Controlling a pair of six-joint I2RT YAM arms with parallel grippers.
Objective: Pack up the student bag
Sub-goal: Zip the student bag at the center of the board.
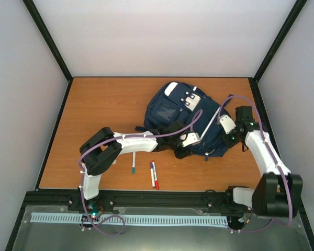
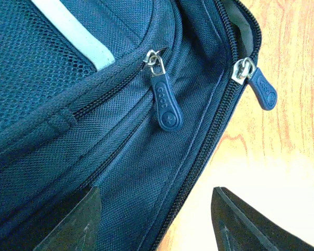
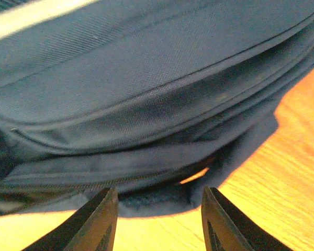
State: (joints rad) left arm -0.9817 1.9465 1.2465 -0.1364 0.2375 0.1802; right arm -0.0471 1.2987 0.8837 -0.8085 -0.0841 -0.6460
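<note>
Pens are lying on the near part of the wooden table [image 1: 104, 104]: a teal-capped pen [image 1: 133, 162] on the left, with a blue pen [image 1: 152, 174] and a red pen [image 1: 156, 178] side by side just right of it. The left arm is reaching from its near-left base across to the near edge of the student bag [image 1: 183, 112], which is lying flat centre-right, toward the far side. The left gripper [image 2: 157, 219] is hovering there with its fingers standing fairly wide, pinching nothing; the bag's zippered side seam is sitting in the gap. Two navy zipper pulls [image 2: 165, 102] and [image 2: 261, 89] are hanging just beyond it, near the white stripe [image 2: 73, 31]. The right gripper [image 3: 157, 214] is moving above the table at the bag's right side, with its fingers moderately apart, holding nothing, and table and the bag's edge showing between them.
</note>
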